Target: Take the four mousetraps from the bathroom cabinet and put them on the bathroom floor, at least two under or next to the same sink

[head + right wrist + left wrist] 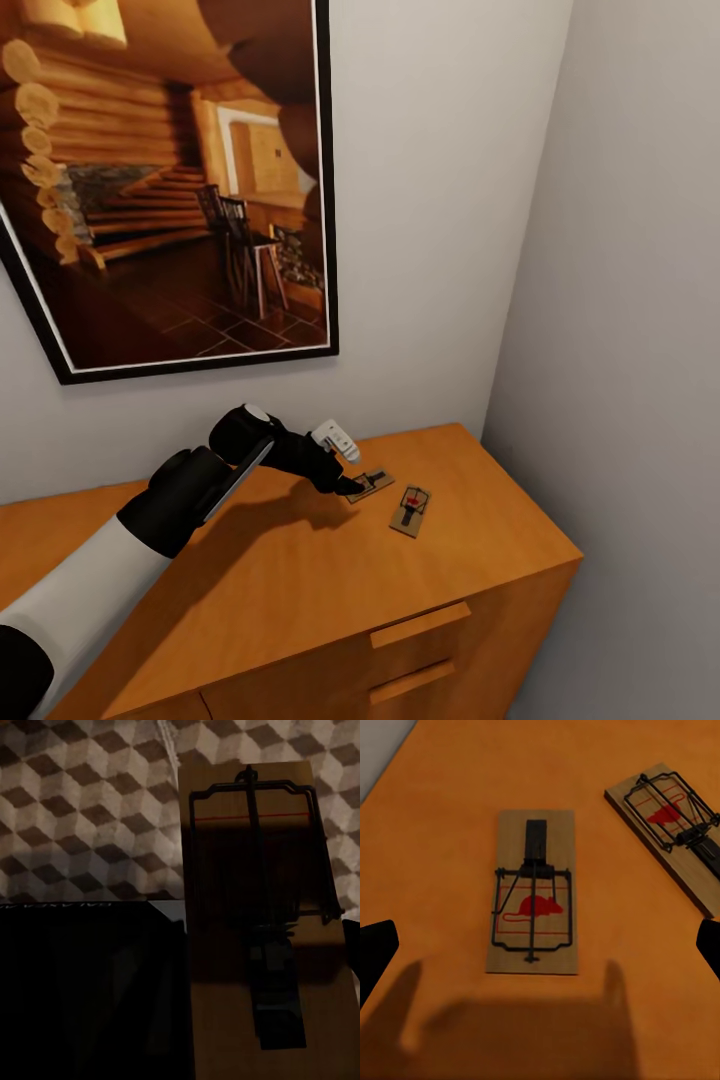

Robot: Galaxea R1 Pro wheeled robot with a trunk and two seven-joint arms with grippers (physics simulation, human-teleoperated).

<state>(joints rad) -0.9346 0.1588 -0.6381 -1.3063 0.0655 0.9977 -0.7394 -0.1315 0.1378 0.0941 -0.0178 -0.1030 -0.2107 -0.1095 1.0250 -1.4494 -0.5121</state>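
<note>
- The pick-up step is judged to be in hand: the left tool (345, 470) is held low over the cabinet (300, 580) top, wide open, with nothing gripped.
- Two mousetraps are seen on the cabinet near its right end: the near mousetrap (533, 894) lies between the spread fingers, and the second mousetrap (410, 510) lies just beside it, apart.
- The next move is judged to call for a straight descent and a closing across the board's narrow sides, clear of the wire.
- A third mousetrap (262, 922) is seen close before the right tool, over the bathroom floor (82, 802); whether it is gripped cannot be told.
- The fourth trap and the sink are not made out.
</note>
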